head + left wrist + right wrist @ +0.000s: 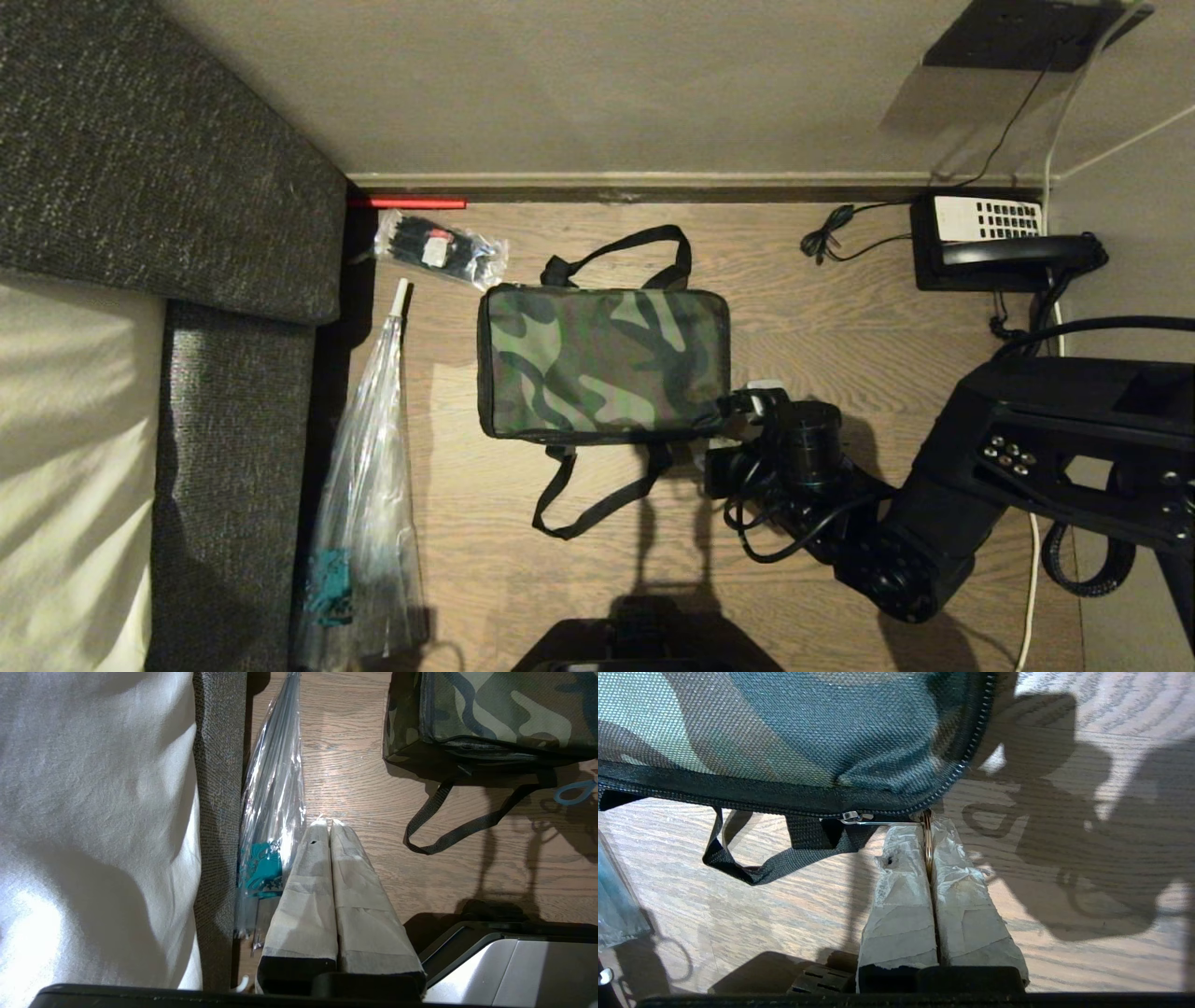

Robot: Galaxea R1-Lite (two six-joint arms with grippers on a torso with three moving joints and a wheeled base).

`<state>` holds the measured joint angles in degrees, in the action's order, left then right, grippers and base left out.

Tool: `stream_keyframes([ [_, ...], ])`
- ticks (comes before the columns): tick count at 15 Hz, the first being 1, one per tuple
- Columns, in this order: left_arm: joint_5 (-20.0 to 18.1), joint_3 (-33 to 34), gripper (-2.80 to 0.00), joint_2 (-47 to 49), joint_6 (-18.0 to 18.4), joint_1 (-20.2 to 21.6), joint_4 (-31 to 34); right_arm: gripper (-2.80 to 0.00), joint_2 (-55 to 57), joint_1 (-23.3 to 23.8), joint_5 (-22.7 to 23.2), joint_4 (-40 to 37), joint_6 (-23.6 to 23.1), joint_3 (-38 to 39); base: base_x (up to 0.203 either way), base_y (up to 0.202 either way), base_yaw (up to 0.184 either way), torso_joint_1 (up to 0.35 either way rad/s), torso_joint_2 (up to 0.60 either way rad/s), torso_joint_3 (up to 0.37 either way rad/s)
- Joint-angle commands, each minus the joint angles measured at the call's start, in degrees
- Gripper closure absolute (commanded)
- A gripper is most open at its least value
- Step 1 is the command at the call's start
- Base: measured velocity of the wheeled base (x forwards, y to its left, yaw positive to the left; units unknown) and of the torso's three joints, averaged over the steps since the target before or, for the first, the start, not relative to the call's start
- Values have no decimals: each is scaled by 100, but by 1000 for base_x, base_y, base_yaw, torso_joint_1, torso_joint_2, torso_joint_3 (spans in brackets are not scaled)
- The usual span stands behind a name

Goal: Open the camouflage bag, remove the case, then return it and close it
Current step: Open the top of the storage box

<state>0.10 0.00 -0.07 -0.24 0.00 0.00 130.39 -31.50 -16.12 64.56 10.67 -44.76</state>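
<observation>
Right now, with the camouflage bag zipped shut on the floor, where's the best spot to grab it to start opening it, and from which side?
Take the metal ring on the zipper pull, at the camouflage bag corner nearest the robot's right arm. It hangs clear of the fabric beside the zipper, so thin fingers fit round it. The right claw is shut on it, coming in low over the floor.

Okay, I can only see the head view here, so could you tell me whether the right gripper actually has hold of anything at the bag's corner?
Observer: Yes. In the right wrist view the right gripper is shut on the metal zipper ring at the corner of the camouflage bag.
Operator: Thank you. Is the zipper open there yet?
Observer: No, the zipper looks closed around that corner.
Operator: And where is the left gripper?
Observer: The left gripper is shut and empty, above the wooden floor beside the clear plastic bag.
</observation>
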Motion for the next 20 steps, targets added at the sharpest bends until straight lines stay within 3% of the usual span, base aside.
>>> stream_keyframes([
  [1, -1, 2, 0, 7, -2, 0, 0, 0, -49, -5, -5, 39, -2, 58, 0, 0, 0, 0, 0, 0],
  [20, -1, 9, 0, 7, -2, 0, 0, 0, -292, 513, 56, 46, -153, 152, 0, 0, 0, 0, 0, 0],
])
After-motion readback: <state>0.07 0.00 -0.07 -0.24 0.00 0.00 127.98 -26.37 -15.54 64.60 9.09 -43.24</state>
